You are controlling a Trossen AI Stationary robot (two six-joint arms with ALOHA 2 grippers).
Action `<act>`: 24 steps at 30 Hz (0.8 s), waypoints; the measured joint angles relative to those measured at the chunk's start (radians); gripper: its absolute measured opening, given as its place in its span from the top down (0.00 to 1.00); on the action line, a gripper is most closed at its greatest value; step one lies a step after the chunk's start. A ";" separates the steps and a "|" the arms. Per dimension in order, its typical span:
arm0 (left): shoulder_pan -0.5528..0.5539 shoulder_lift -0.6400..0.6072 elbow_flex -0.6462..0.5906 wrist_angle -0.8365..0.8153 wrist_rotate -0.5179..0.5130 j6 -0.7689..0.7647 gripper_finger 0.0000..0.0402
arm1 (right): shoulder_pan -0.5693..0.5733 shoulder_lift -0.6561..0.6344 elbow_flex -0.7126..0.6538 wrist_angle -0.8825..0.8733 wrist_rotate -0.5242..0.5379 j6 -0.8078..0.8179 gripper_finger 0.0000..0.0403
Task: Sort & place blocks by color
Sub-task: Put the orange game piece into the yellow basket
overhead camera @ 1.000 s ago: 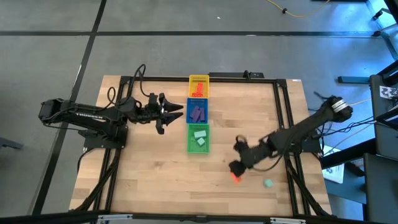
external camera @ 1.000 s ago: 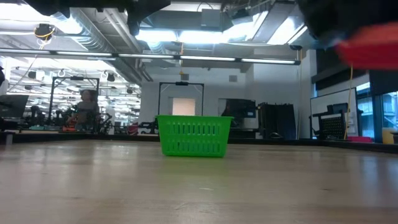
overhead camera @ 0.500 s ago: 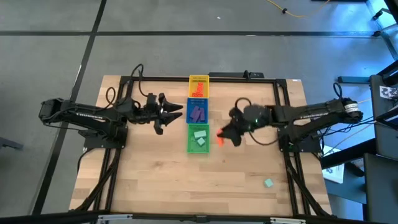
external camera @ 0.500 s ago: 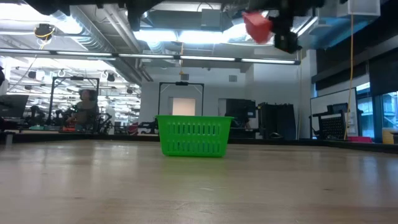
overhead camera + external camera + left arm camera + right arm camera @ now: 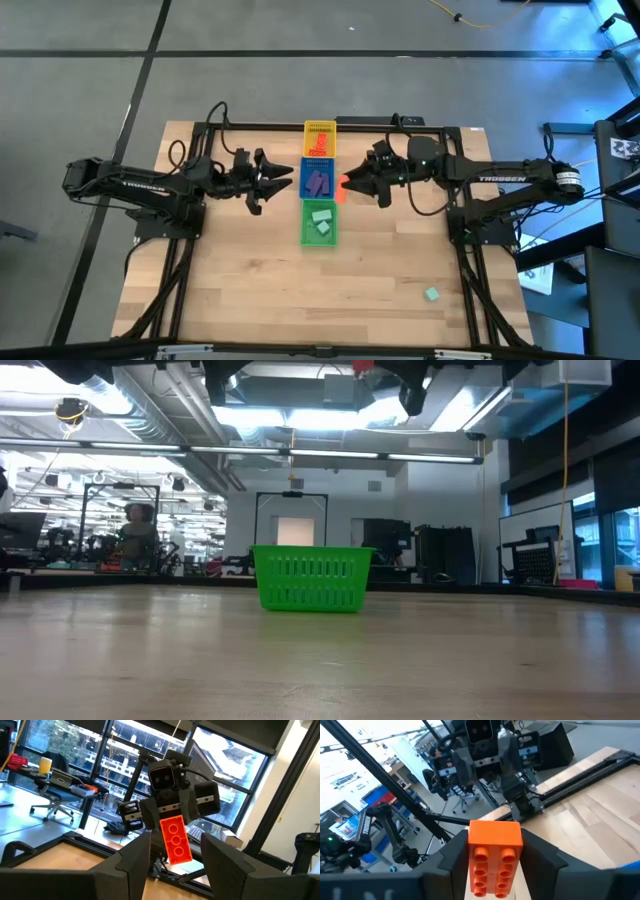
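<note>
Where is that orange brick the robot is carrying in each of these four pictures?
High view: orange brick in the right tool, just right of the blue tray.
Low view: only a red sliver at the top edge.
Left wrist view: centre, hanging from the opposite arm.
Right wrist view: bottom centre, between the fingers.
Shared landmark: the right tool gripping it.

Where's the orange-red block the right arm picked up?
In the high view the orange-red block is held in the right gripper, just right of the blue tray in the middle of the tray column, above the table.
</note>
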 joint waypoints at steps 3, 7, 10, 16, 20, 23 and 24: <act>0.000 0.000 0.000 0.000 0.000 0.000 0.59 | 0.000 0.000 0.000 -0.009 -0.003 0.001 0.64; 0.001 0.000 0.000 0.000 0.000 0.000 0.59 | 0.000 0.000 0.000 -0.008 -0.003 0.003 0.64; 0.001 0.000 0.000 0.000 0.000 0.000 0.59 | 0.000 0.000 0.000 -0.008 -0.002 0.003 0.64; 0.002 0.000 0.000 0.000 -0.001 0.000 0.59 | 0.000 0.000 0.000 -0.009 -0.003 0.003 0.64; 0.002 0.000 0.000 0.000 -0.001 -0.001 0.59 | 0.000 0.000 0.000 -0.009 -0.002 0.003 0.64; 0.002 0.000 0.000 0.000 -0.002 -0.002 0.59 | 0.000 0.000 0.000 -0.009 -0.002 0.007 0.64; 0.002 0.000 0.000 0.000 -0.002 -0.002 0.59 | 0.000 0.000 0.000 -0.009 -0.002 0.007 0.64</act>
